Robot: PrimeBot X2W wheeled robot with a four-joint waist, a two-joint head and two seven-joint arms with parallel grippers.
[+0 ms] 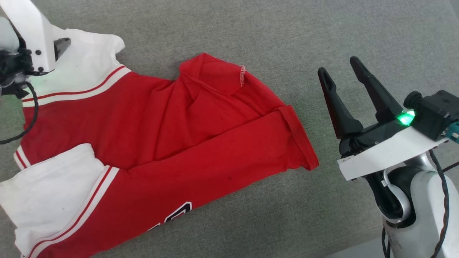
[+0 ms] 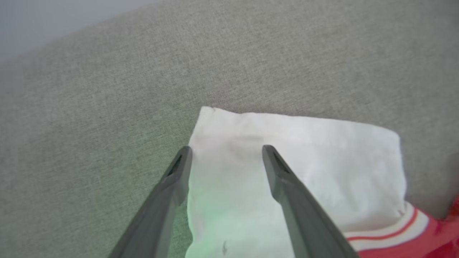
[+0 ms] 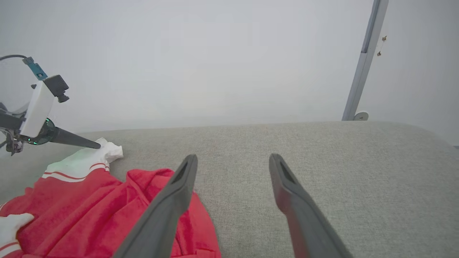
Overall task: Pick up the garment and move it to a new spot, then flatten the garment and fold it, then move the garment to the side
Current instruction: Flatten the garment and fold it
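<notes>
The garment (image 1: 161,143), a red jersey with white sleeves and red-white stripe trim, lies crumpled and partly folded over on the grey cushion (image 1: 251,28); a bit of black lettering peeks out at its lower edge. My left gripper (image 1: 61,46) is at the upper left, over the far white sleeve. In the left wrist view the left gripper (image 2: 226,149) stands open, its fingers straddling that sleeve (image 2: 322,161) near its corner. My right gripper (image 1: 339,70) is open over bare cushion, right of the garment's hem. The right gripper (image 3: 233,157) holds nothing, with the garment (image 3: 89,200) to its lower left.
The grey cushion (image 3: 322,150) stretches wide to the right and behind the garment. A pale wall stands beyond it, with a metal pole (image 3: 364,61) at the back right. A black cable (image 1: 30,118) hangs from the left wrist over the garment.
</notes>
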